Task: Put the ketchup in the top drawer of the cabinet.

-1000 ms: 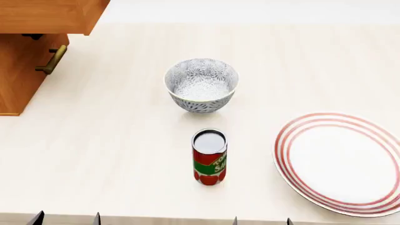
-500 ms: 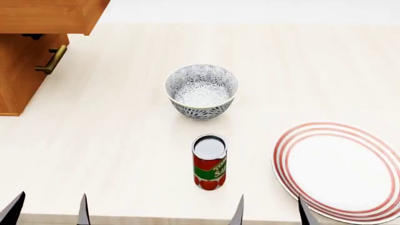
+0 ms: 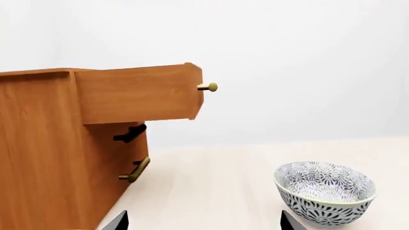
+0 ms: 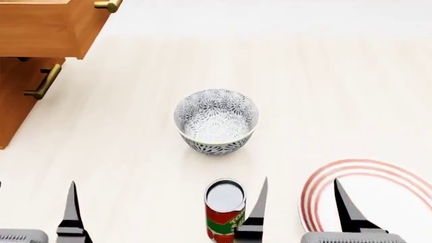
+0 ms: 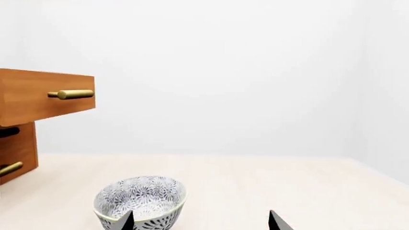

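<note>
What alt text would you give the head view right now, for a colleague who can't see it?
A ketchup can stands upright on a pale table, just left of the open right tool, with a patterned bowl beyond it. The cabinet sits far left with its top drawer pulled out; a red-striped plate lies right.

Plain white room, pale wooden tabletop

A broad, light cream wood-grain tabletop (image 4: 135,126) stretches out to a bare, smooth white wall (image 5: 223,72). Soft, even light fills the space, casting only faint shadows on the surface.
</note>
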Available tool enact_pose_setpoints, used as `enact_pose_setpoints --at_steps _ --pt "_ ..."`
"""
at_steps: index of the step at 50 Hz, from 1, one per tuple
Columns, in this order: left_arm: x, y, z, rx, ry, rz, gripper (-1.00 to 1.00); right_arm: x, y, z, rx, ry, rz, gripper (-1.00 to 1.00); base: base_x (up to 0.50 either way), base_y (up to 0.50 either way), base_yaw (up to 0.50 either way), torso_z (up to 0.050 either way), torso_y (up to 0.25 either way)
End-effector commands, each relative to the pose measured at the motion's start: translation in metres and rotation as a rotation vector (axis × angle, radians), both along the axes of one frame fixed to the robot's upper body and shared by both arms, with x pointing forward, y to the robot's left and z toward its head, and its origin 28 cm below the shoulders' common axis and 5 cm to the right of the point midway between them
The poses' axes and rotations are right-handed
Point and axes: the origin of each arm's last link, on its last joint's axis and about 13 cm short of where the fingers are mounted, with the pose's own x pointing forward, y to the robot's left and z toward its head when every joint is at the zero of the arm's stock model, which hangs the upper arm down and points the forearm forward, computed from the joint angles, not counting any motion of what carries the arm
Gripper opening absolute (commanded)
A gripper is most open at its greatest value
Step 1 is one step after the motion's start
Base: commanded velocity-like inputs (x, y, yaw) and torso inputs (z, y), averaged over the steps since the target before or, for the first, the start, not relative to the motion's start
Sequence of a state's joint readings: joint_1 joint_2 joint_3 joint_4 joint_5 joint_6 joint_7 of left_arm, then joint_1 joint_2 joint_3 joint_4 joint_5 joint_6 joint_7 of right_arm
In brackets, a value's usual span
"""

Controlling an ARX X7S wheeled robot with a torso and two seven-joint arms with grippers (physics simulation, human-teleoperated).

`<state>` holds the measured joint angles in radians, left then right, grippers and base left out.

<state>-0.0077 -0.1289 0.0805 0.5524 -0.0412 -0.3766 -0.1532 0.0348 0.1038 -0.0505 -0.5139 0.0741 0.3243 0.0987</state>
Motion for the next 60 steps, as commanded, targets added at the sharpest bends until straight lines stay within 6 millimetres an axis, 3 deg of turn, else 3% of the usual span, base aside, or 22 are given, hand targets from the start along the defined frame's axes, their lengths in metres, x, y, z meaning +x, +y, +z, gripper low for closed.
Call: enact_pose_setpoints --at_steps 1,21,60 --pt "0.000 0.001 0.004 0.003 -0.012 0.009 1.00 0.000 0.000 0.005 0.001 -0.005 0.008 1.00 0.50 0.00 0.00 0.000 0.000" --pt "0.001 -0.001 0.003 0.018 -0.016 -0.006 1.00 -0.003 0.001 0.002 0.014 -0.025 0.007 1.00 0.50 0.00 0.00 0.000 0.000" --pt "0.005 0.001 -0.003 0.015 -0.001 0.014 1.00 0.001 -0.001 -0.006 0.043 -0.002 0.053 1.00 0.09 0.00 0.00 0.000 0.000"
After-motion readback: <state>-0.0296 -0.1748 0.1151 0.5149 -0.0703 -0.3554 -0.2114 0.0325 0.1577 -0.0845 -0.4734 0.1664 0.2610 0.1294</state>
